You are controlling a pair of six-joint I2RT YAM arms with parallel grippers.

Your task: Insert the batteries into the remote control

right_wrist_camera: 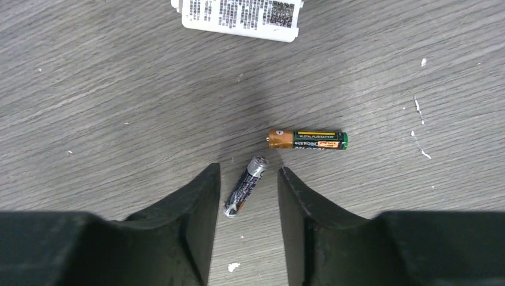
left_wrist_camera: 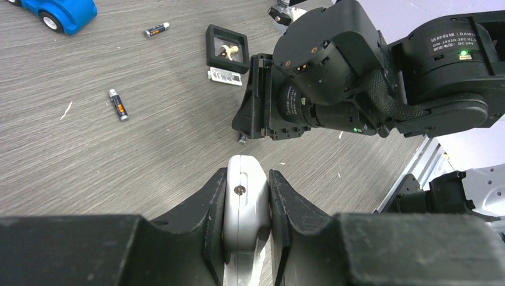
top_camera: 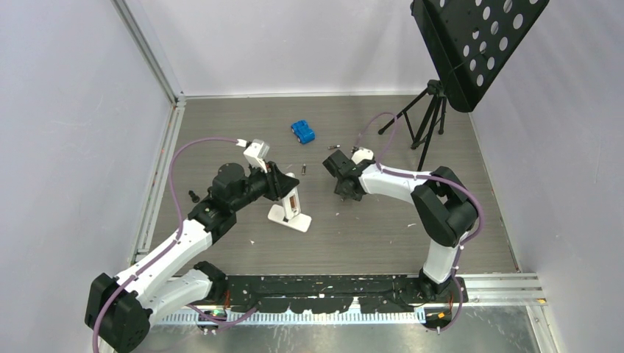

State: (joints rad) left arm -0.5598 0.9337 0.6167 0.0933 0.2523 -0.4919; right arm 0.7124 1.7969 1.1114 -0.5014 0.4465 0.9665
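My left gripper [left_wrist_camera: 247, 179] is shut on the white remote control [left_wrist_camera: 243, 196], gripping its narrow end. In the top view the left gripper [top_camera: 285, 190] holds the remote [top_camera: 293, 204] tilted up with its lower end on the table. My right gripper [right_wrist_camera: 248, 173] is open, low over the table, with a dark battery [right_wrist_camera: 245, 186] lying between its fingers, untouched. An orange and green battery [right_wrist_camera: 307, 139] lies just beyond it. Two more batteries [left_wrist_camera: 118, 105] [left_wrist_camera: 156, 29] lie on the table in the left wrist view. The right gripper [top_camera: 344, 190] points down, to the right of the remote.
A blue toy car [top_camera: 302, 132] sits at the back centre. A small black framed box [left_wrist_camera: 227, 47] with a white label [right_wrist_camera: 238, 15] lies near the right gripper. A black tripod [top_camera: 427, 121] with a perforated plate [top_camera: 471, 37] stands at the back right.
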